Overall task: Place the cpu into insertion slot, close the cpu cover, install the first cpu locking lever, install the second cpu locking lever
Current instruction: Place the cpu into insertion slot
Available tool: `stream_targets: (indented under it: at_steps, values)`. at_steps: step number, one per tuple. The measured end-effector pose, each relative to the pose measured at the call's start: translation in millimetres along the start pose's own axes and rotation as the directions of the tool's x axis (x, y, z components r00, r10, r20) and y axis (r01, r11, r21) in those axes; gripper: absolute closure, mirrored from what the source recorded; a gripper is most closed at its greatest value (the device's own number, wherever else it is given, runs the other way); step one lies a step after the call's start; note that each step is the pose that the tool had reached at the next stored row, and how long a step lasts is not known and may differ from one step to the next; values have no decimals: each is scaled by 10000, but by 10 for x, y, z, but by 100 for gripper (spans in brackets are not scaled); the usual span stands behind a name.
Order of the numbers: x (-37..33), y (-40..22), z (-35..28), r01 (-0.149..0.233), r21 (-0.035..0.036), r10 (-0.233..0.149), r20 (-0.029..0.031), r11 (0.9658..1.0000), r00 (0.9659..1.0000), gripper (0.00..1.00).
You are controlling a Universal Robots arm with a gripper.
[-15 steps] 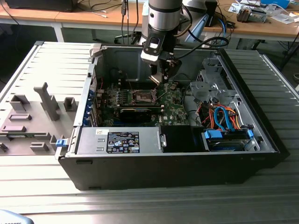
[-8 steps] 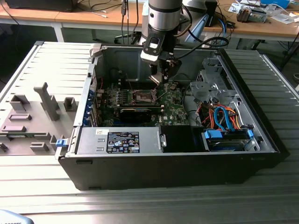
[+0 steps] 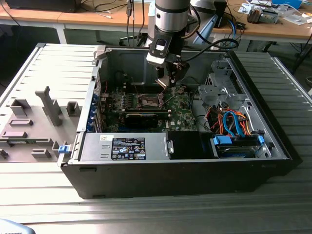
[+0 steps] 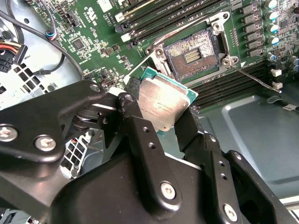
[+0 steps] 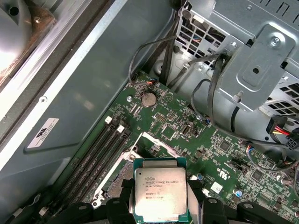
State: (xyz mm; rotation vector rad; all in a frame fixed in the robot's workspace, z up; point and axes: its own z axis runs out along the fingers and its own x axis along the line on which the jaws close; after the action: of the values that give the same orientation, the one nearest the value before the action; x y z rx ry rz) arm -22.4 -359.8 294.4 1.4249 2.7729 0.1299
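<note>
The gripper (image 3: 170, 82) hangs inside the open computer case (image 3: 146, 180), its two black fingers (image 4: 135, 121) clamped on opposite edges of the cpu (image 4: 164, 103) — the chip is pinched between them with its grey metal face towards the cameras in both wrist views. The chip is off the board, in the air and tilted. Just beyond it in the second wrist view lies the insertion slot (image 4: 191, 53), uncovered, its dark centre bare inside a silvery rim. A thin metal lever (image 4: 254, 78) juts out from one corner of that rim. Green circuit board (image 5: 187, 126) surrounds the socket, with long black memory slots (image 5: 100, 144) running alongside. In the exterior view the case lies on a ribbed metal table (image 3: 146, 214) — a grey fixture tray (image 3: 29, 122) sits to the exterior view's left.
</note>
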Motion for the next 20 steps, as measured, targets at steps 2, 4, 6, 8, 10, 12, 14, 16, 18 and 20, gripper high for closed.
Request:
stream_targets:
  at_steps: [2,4,6,8,10,12,14,16,18,20]
  values:
    - [0,0,0,-23,0,23,1,10000,10000,46]
    - [0,0,0,-43,-1,43,3,10000,10000,46]
    - [0,0,0,-57,-1,57,4,10000,10000,46]
    - [0,0,0,-84,-2,84,6,10000,10000,46]
    - [0,0,0,-98,-1,98,8,10000,10000,46]
    - [0,0,0,-113,-2,113,9,9999,9999,46]
    - [0,0,0,-125,-3,125,10,9999,9999,46]
    - [0,0,0,-139,-2,139,11,9999,9999,46]
    - [0,0,0,-161,-4,161,12,9999,9999,46]
    - [0,0,0,-183,-4,183,14,9998,9998,46]
